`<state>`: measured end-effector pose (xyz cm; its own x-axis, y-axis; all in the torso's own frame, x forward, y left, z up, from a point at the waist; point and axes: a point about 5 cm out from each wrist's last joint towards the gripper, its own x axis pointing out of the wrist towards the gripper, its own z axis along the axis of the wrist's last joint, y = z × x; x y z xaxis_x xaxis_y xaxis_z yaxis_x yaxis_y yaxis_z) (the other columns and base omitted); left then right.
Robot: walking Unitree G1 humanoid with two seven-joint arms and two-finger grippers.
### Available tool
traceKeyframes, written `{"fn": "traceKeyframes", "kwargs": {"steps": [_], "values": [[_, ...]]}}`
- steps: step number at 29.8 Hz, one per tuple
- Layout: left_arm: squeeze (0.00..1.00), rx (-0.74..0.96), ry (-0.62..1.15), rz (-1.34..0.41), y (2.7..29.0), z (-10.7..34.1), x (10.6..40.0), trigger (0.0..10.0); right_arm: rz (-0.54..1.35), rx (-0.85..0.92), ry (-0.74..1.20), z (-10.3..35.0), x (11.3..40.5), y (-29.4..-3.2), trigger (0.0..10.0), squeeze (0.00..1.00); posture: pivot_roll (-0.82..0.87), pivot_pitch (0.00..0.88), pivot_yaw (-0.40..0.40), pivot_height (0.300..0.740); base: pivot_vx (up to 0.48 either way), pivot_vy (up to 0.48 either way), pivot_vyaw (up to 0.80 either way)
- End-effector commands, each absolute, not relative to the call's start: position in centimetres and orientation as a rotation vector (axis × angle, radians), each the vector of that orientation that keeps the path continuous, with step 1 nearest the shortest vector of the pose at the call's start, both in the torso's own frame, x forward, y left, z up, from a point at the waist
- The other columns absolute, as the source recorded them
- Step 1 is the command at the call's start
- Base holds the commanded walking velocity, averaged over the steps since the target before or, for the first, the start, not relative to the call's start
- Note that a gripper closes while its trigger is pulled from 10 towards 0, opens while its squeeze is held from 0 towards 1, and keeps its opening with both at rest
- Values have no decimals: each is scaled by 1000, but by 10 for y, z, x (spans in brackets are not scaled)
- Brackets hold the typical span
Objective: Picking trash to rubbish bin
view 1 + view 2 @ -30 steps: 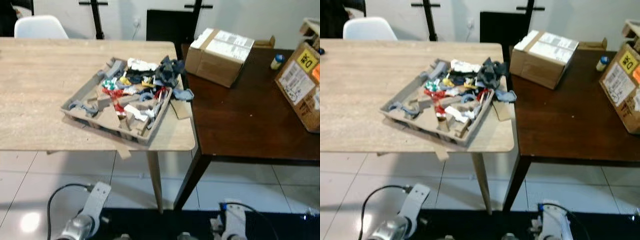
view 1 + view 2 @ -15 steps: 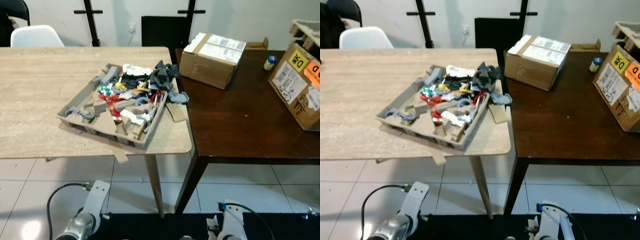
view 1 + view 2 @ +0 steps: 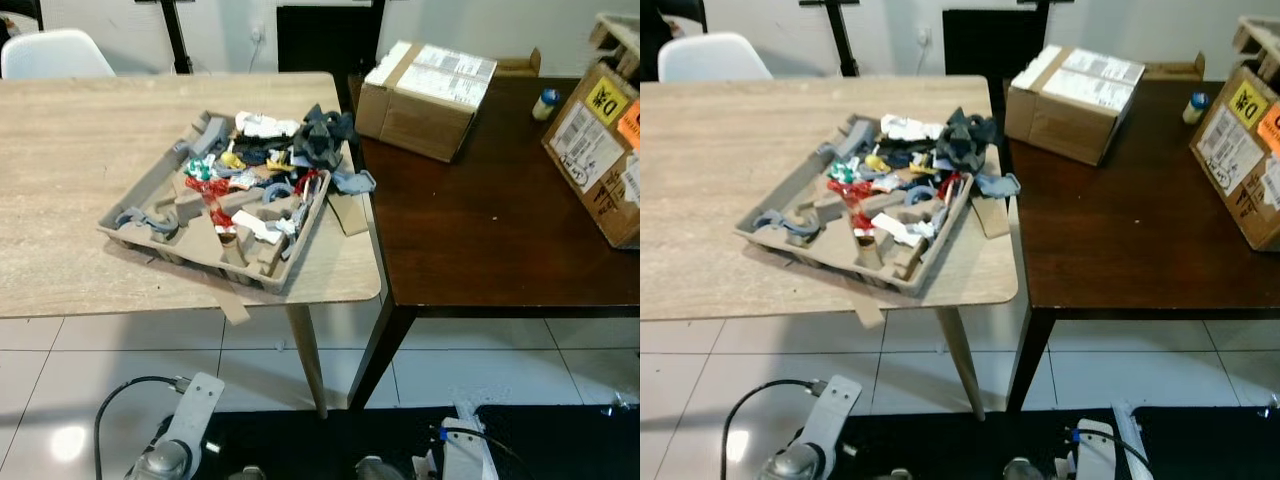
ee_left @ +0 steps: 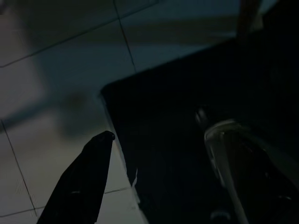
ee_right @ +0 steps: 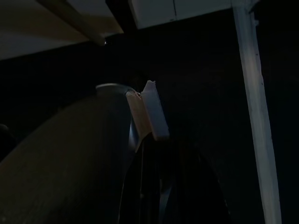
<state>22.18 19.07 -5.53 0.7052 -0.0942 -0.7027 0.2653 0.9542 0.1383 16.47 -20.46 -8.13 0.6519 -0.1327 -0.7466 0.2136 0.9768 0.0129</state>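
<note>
The tray (image 3: 150, 195) of trash (image 3: 262, 172) sat at the pale surface (image 3: 70, 130)'s four o'clock corner. The scraps looked light, soft and loose, the cardboard tray stiff; best taken by its rim. Both arms hung low; each tool's opening couldn't be told.

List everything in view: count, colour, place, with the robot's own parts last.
Light wood table: one, pale, on the left.
Dark wood table: one, brown, butting against its right side.
Cardboard tray: one, grey-brown, on the light table's near right corner.
Trash: mixed pile, many colours, in the tray.
Cardboard boxes: two, brown, one at the dark table's back, one at its right edge.
Small bottle: one, blue-capped, between the boxes.
Chair: one, white, behind the light table.
Left arm and right arm: silver, hanging low.
</note>
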Motion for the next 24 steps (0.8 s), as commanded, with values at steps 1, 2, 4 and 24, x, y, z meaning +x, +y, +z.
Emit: {"fn": "traceKeyframes", "kwargs": {"steps": [1, 2, 4, 24], "values": [[0, 195, 767, -189, 191, -59, 215, 10000, -216, 107, 838, -84, 157, -205, 10000, 0, 61, 275, 43, 740, 0, 0, 0], [0, 195, 767, -189, 191, -59, 215, 10000, -216, 107, 838, -84, 157, -205, 10000, 0, 61, 275, 43, 740, 0, 0, 0], [0, 213, 767, -203, 191, -58, 217, 10000, -214, 101, 838, -83, 158, -205, 10000, 0, 72, 272, 38, 740, 0, 0, 0], [0, 235, 867, -293, 179, -64, 215, 10000, -203, 69, 892, -86, 161, -208, 10000, 0, 59, 153, 36, 740, 0, 0, -320]]}}
